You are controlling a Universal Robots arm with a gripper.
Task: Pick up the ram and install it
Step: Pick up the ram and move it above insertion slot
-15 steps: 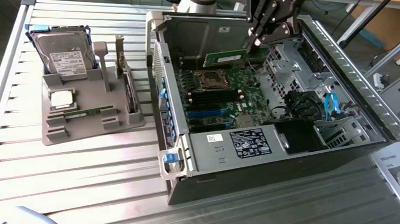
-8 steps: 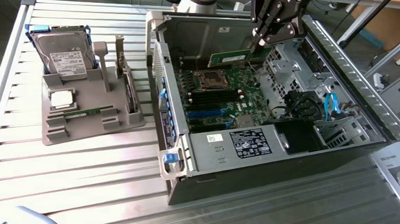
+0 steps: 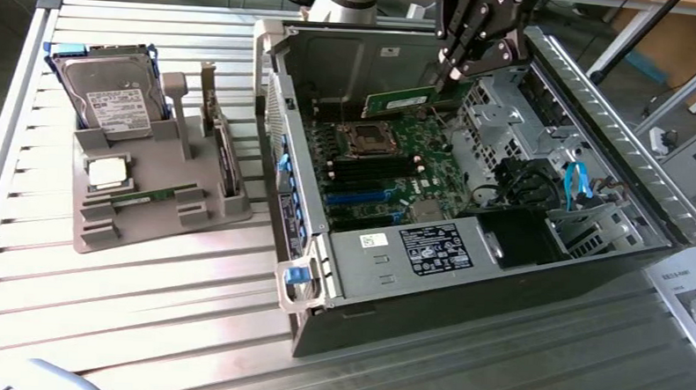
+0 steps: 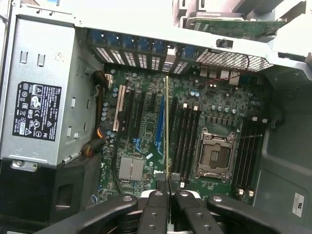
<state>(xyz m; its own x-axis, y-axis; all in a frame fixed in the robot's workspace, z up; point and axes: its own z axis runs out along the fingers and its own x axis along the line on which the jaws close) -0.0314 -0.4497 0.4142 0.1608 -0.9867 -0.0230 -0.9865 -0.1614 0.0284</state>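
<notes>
Hard daylight floods the slatted metal table [image 3: 143, 309], glaring white toward eight o'clock in the exterior view. The computer case [image 3: 460, 332] is shaded inside. In the wrist view the ram [image 4: 167, 126] catches a thin highlight along its edge.

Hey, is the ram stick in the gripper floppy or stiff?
Probably stiff: the ram juts straight from the gripper with no sag. Likely light, being thin edge-on in the wrist view. Held at one end, it might pivot if pushed.
</notes>
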